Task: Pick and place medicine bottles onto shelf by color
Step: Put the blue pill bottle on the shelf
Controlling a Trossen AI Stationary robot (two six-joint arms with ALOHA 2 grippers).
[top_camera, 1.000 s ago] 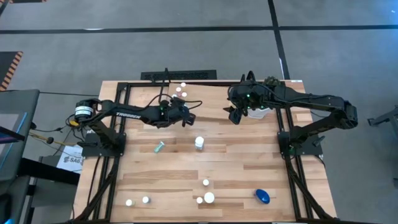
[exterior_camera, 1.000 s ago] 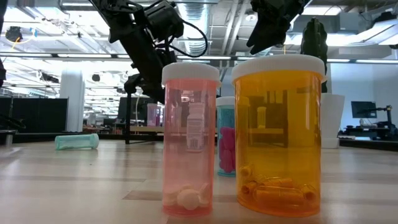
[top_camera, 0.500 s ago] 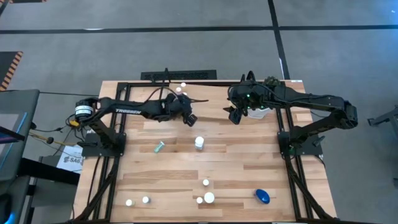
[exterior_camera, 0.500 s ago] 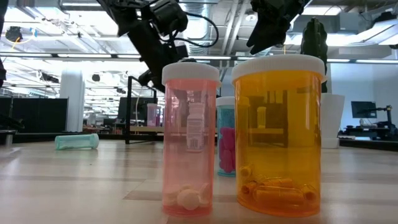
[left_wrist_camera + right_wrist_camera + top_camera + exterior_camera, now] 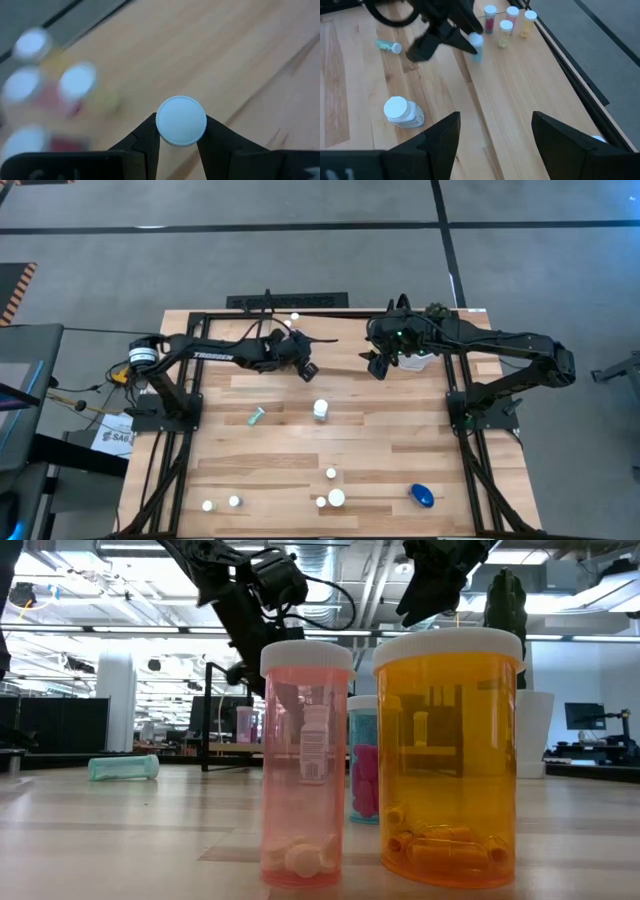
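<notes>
Left gripper (image 5: 180,142): fingers closing on a white-capped teal bottle (image 5: 180,121), gripping it just under the cap and holding it above the wood board of the shelf (image 5: 380,435), near four capped bottles (image 5: 506,21) standing at the far edge.

Right gripper (image 5: 495,132): hanging over the board's far right part, fingers spread wide, gripping nothing.

Lying on its side mid-board: pale green bottle (image 5: 256,416).

Standing upright near centre: white bottle (image 5: 320,409).

Resting at the near edge: blue bowl (image 5: 422,496).

You're looking at a robotics lab / open industrial workspace: exposed ceiling ducting (image 5: 340,580) and strip lights are showing overhead, monitors (image 5: 585,716) are sitting on benches behind, grey concrete floor (image 5: 300,250) is surrounding the wooden table (image 5: 380,450).
</notes>
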